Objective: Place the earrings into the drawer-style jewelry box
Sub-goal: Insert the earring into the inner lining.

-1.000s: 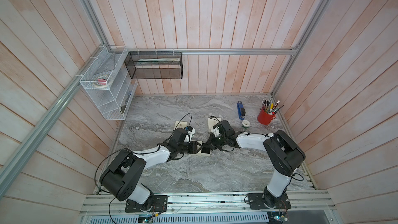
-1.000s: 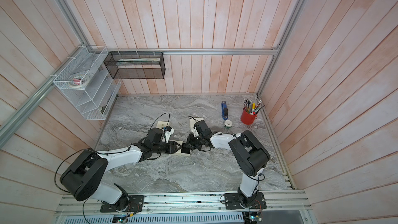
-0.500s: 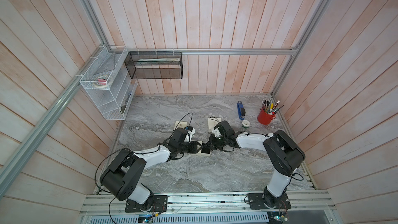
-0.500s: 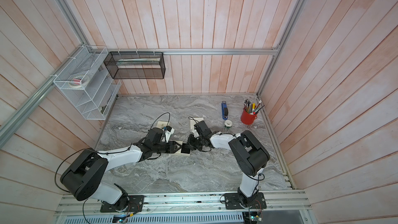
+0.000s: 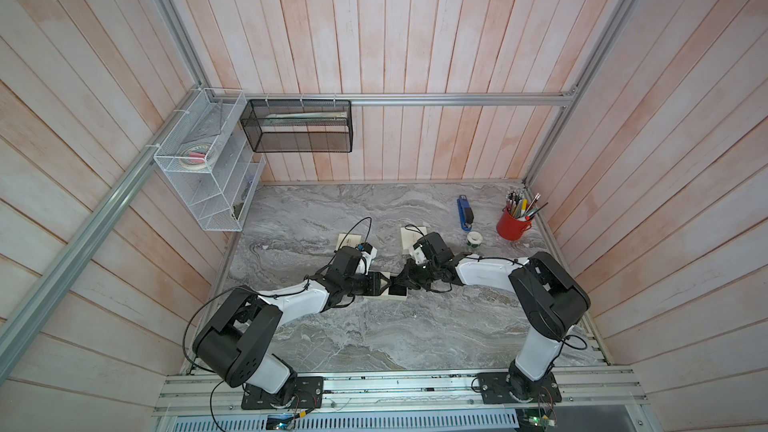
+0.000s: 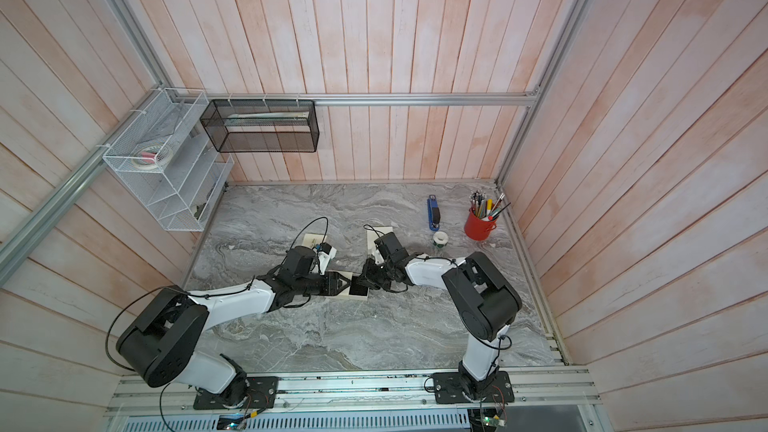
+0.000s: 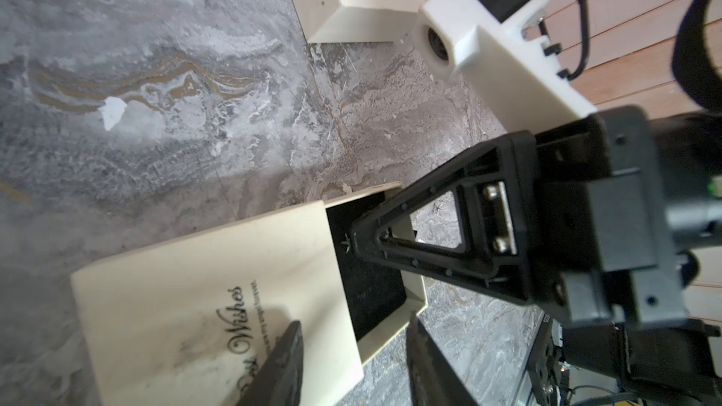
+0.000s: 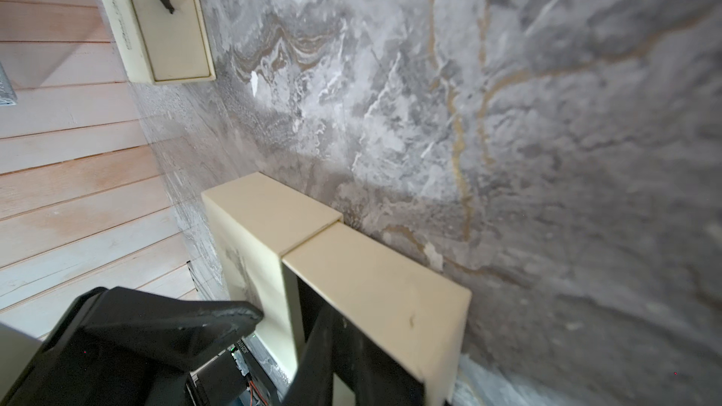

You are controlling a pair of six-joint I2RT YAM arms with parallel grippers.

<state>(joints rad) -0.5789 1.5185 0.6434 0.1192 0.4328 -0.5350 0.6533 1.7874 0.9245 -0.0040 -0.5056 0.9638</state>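
Both arms are holding the same poses as a second ago in both top views. The only change I am picking up is at the right gripper (image 7: 357,244), whose jaws are just starting to ease out of a tight pinch. In the left wrist view they are looking almost together, so I cannot tell whether they are still gripping anything. A tiny star-shaped earring (image 7: 346,242) is sitting right at their tips, over the black lining of the pulled-out drawer (image 7: 390,335) of the jewelry box (image 7: 203,298). Whether it is resting on the lining or hanging from the tips I cannot make out. I am reading this as the release, with this earring ending up in the drawer. A second earring (image 7: 438,208) is lying on the tabletop (image 7: 156,130) just outside the drawer's rim, behind the right jaws, so the job is not finishing here. The left gripper (image 7: 351,322) is standing part-open, one jaw over the box's printed lid, the other just beside the drawer's corner. I cannot tell whether it is clamping.
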